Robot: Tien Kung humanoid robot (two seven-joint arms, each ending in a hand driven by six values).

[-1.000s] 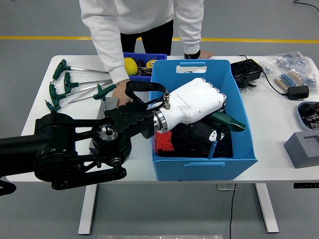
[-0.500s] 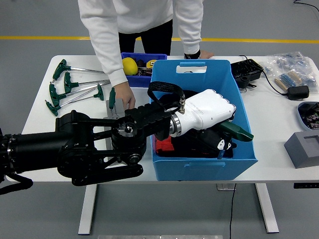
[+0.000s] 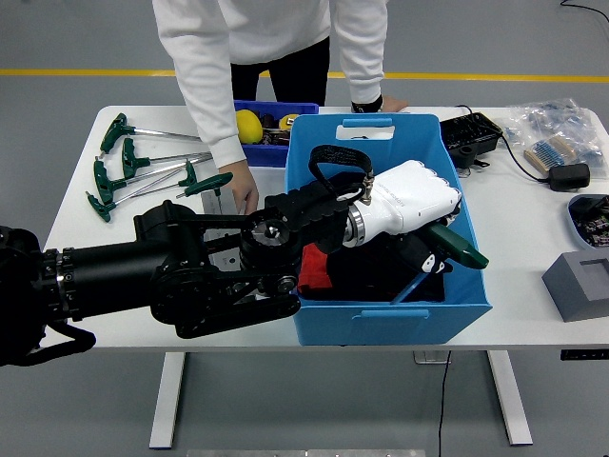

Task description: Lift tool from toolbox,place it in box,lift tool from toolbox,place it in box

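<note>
White and blocky, my left hand [image 3: 411, 198] reaches from the left over the blue box [image 3: 466, 219], my black arm crossing its left wall. My fingers are curled around a green-handled tool [image 3: 455, 244]; its dark green handle sticks out to the right of my hand, reaching over the box's right wall, above the black and red contents lying on the box floor. A blue strip leans beside the handle.

On the white tabletop [image 3: 76, 205] to the left lies a row of green T-handle wrenches [image 3: 119, 167]. A person in a white sleeve stands at the far side; one hand [image 3: 243, 188] holds another green T-handle tool [image 3: 211, 183] over a grey block just left of the box, the other hand [image 3: 385, 103] rests on the far edge. A small blue toolbox [image 3: 269, 129] with a yellow item sits just behind the box's far left corner.
</note>
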